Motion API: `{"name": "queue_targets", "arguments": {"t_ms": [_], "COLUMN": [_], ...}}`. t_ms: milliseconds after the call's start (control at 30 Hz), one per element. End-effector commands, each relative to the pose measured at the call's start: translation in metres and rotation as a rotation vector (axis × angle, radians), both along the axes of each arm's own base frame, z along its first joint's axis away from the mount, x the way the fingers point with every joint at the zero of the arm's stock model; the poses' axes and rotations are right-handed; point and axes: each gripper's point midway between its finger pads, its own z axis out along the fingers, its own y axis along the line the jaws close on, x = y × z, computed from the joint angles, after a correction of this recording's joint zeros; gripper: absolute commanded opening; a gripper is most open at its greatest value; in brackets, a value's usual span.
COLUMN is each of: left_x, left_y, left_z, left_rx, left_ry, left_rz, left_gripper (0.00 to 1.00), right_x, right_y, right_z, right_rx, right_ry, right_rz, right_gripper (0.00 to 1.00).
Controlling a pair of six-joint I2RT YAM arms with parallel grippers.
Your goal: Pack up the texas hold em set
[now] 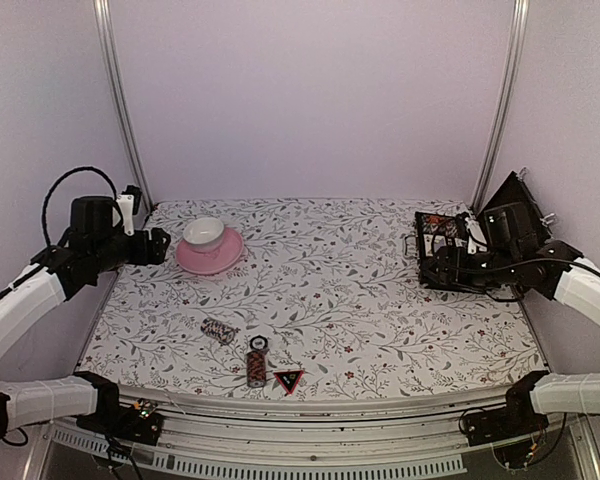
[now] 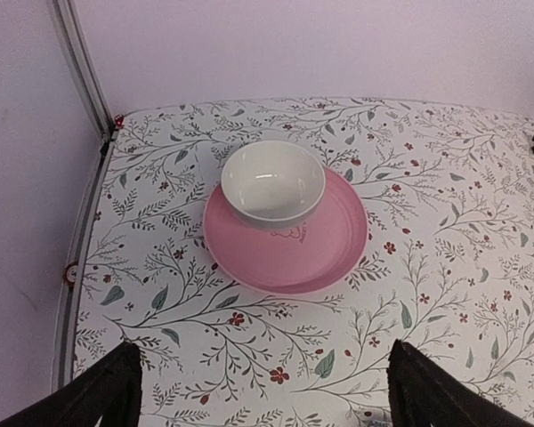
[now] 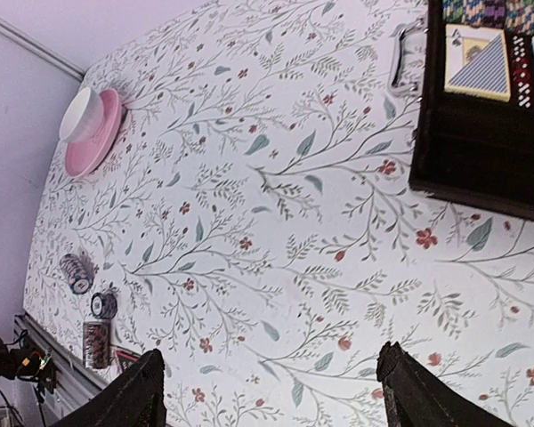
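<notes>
Left gripper (image 2: 265,378) and right gripper (image 3: 271,374) are seen open, empty; each roll (image 1: 220,330) is best gripped mid-length, then carried to case (image 3: 481,160).

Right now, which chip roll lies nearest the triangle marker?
The red-black roll, just left of the marker at the near edge. The small dark roll sits behind it; the pale striped roll lies farther left.

Black case (image 3: 473,153) open, far right; chip rolls (image 1: 219,331), triangle marker (image 1: 288,379) loose near front edge.
</notes>
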Motion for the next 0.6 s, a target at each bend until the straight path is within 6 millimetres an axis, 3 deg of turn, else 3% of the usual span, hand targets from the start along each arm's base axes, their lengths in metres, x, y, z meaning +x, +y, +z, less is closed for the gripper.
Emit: {"name": "queue_targets", "arguments": {"t_ms": [0,200,567], "left_x": [0.0,-0.002,0.003], "left_y": [-0.006,-0.015,-0.015], "left_z": [-0.01,-0.017,-0.027], "left_rx": [-0.011,0.02,0.063], "left_ry": [0.038,0.059,0.08], "left_rz": [-0.011,-0.025,-0.024], "left_gripper": [0.96,0.95,0.95], "right_x": [-0.024,-0.052,-0.111], "right_y": [0.031,0.075,0.212], "right_z": [-0.002,-0.022,-0.044], "right_rx": [0.106,0.14,0.061], "right_ry": [0.033,0.101,0.178], "right_rz": [0.002,0.045,0.23], "right_gripper": [0.82,0.82,0.83]}}
